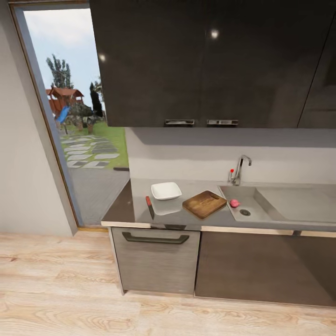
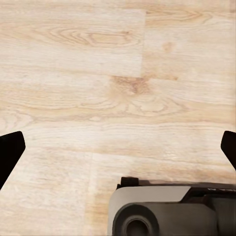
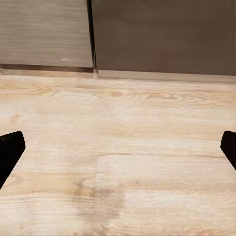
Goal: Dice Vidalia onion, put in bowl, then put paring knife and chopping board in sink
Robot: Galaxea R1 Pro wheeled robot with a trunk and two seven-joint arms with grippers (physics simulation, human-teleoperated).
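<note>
Resting in the sink point(image 1: 261, 198), a small pink onion point(image 1: 234, 203); both grippers spread.

Bare countertop point(image 1: 140, 207) beside bowl point(image 1: 166, 190)

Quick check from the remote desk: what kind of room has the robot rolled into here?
A home kitchen, it seems: a grey countertop with a steel sink and chrome tap, dark cabinets above, and a chopping board beside a white bowl.
</note>
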